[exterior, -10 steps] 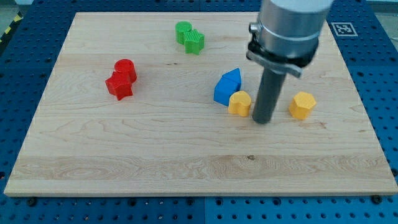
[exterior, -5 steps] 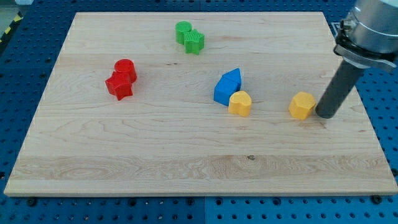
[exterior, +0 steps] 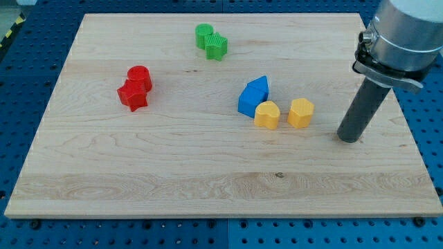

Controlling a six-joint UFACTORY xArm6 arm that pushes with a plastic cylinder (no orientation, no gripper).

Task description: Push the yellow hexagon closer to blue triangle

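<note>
A yellow hexagon (exterior: 300,113) lies right of centre on the wooden board (exterior: 208,180). Just to its left is a second yellow block (exterior: 266,115), a small gap apart. That block touches a blue cluster (exterior: 252,97), which looks like two blue blocks pressed together; I cannot tell which of them is the triangle. My tip (exterior: 349,137) rests on the board to the right of the yellow hexagon and slightly lower in the view, clearly apart from it.
Two green blocks (exterior: 211,41) sit together near the view's top centre. A red cylinder (exterior: 140,75) and a red star (exterior: 131,96) touch each other at the left. The board's right edge is close behind my tip.
My tip went from between the two yellow blocks round to the hexagon's right. The hexagon has since slid left toward the other yellow block, and my tip followed a little left and down.
</note>
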